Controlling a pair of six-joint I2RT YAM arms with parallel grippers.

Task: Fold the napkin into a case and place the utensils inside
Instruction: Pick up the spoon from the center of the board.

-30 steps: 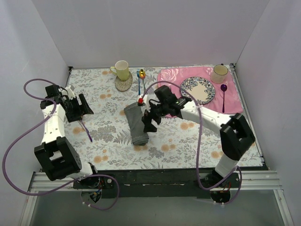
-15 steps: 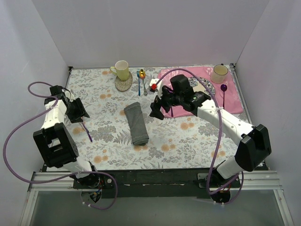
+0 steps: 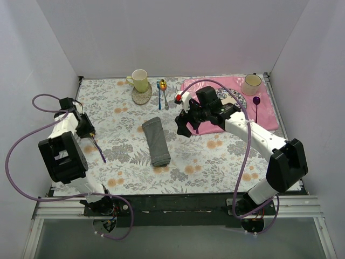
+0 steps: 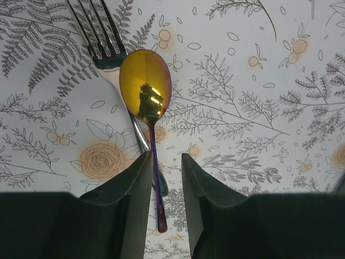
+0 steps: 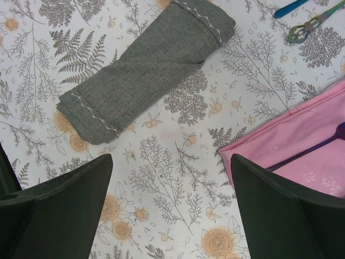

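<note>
At left edge, left gripper (image 4: 166,160) straddles spoon (image 4: 145,89) handle, grip unclear; right gripper (image 5: 170,162) agape near napkin (image 5: 145,65).

You've got a floral-cloth table (image 3: 215,162) w/ plain white walls (image 3: 172,38) at its back, L & R sides; metal rail (image 3: 302,208) along its near edge.

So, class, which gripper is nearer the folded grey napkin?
Right. The right gripper hangs just right of the napkin. The left gripper is far to its left, straddling the spoon handle.
</note>
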